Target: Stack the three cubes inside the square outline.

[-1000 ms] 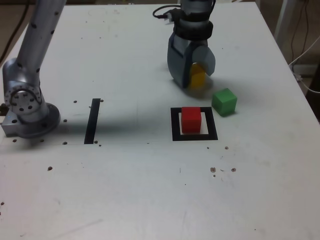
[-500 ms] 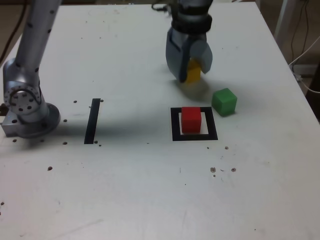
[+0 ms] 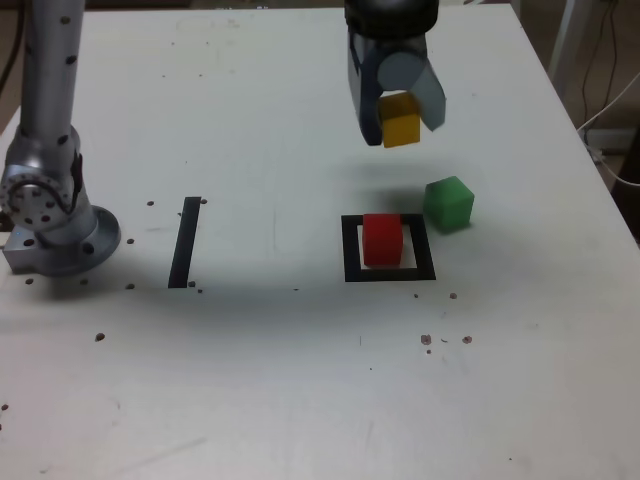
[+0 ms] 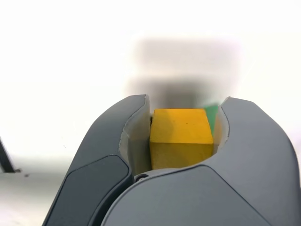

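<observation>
Clamping the yellow cube (image 3: 401,128) between both jaws, gripper (image 3: 398,125) raised clear of the table (image 3: 260,380), beyond the square outline (image 3: 389,272) where the red cube (image 3: 381,240) sits. Green cube (image 3: 448,203) just beside the outline on the exterior view's right. Probably light, rigid, smooth-sided; best pinched on 2 opposite flat faces. Likely to slide if nudged while stacking.

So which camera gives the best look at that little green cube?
The exterior view. There the green cube shows whole, sitting on the table just outside the square outline, off its far corner on the exterior view's right. The wrist view shows only a green sliver behind the yellow cube in the pincer.
</observation>
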You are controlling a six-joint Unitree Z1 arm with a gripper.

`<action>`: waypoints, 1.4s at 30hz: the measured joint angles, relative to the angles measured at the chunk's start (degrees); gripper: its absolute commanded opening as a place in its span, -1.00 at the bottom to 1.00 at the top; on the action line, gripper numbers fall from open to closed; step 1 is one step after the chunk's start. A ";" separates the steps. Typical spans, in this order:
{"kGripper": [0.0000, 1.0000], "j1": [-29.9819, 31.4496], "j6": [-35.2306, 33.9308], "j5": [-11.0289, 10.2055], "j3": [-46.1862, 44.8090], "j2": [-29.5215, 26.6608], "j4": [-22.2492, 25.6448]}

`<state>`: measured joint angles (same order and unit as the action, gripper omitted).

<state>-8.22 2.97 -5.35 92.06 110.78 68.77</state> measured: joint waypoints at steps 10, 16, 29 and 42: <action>-0.70 7.26 0.00 -0.44 -1.57 -0.63 5.13; -0.70 10.24 0.00 -2.13 -5.58 -1.51 4.23; -0.69 11.09 -3.63 1.29 -8.58 -2.27 2.00; -0.69 13.07 -7.17 3.35 -8.54 0.58 -3.49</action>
<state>4.85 -4.19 -1.99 83.52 111.37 65.28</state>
